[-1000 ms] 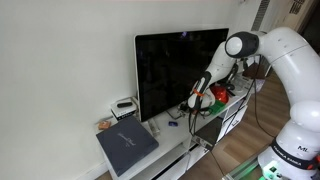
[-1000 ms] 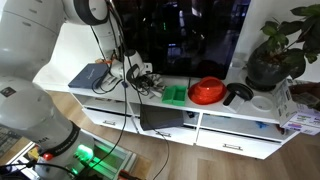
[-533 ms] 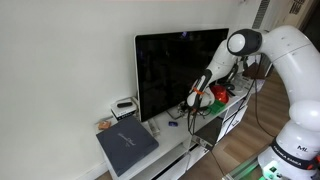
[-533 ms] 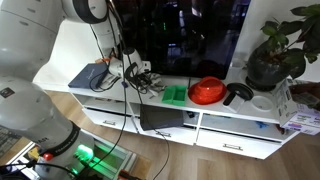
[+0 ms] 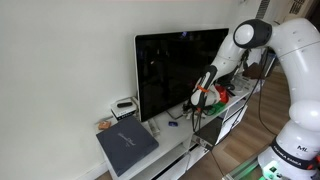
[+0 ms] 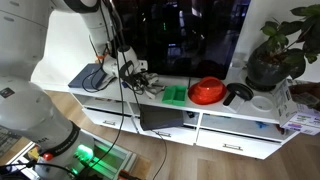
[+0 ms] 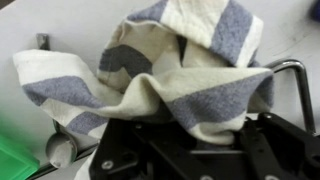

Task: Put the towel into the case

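Towel (image 7: 165,80) bunched between fingers (image 7: 272,140)

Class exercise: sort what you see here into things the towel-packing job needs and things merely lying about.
Job:
striped towel, held in the gripper
case: I cannot tell which item it is

Lying about:
green container
red bowl
potted plant
television

Bg: plain white wall (image 5: 60,70), soft even light. Big TV (image 5: 178,72), screen dark w/ faint reflections, sits on a low white TV unit (image 6: 215,125) w/ drawer fronts, flush against the wall. Wood-plank floor (image 6: 210,165) in front. Potted plant (image 6: 272,50) at one end of the unit top.
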